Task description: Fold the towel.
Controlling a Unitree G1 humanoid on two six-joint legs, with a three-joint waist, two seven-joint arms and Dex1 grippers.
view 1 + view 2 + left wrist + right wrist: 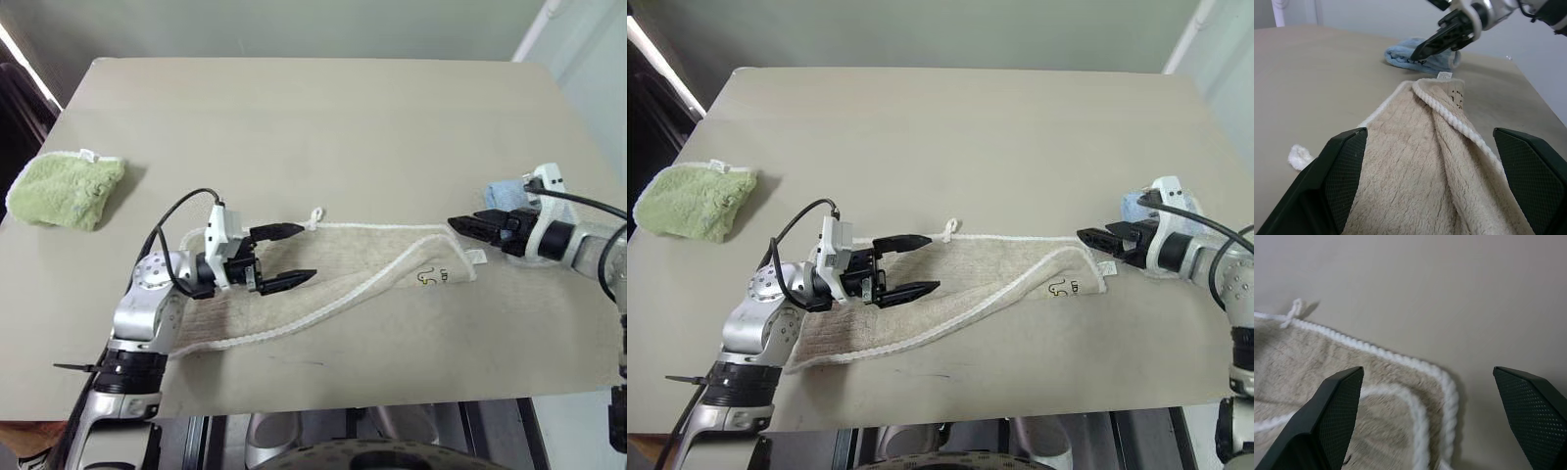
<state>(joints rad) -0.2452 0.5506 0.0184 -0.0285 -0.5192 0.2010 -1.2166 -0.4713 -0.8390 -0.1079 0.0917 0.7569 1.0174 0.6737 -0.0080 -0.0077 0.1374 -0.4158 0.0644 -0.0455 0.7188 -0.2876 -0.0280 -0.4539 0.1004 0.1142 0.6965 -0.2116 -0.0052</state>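
- A beige towel (333,279) with a white stitched border lies on a tan bench (313,127), stretched slantwise across the near half and loosely folded lengthwise, one bordered edge lapped over the other.
- A small white loop (315,212) sticks out from the towel's far edge, and a small dark embroidered mark (427,278) sits near its right-hand end beside a white tag.
- The left end effector (284,257) hovers over the towel's left part, pointing to the right, its two black fingers spread wide and holding nothing.
- The right end effector (468,225) is at the towel's right-hand corner, pointing left, its fingers also wide apart and empty.
- A light blue cloth (502,194) lies bunched on the bench just behind the right end effector.
- A fluffy green cloth (64,189) rests at the bench's far left edge, well apart from the towel.
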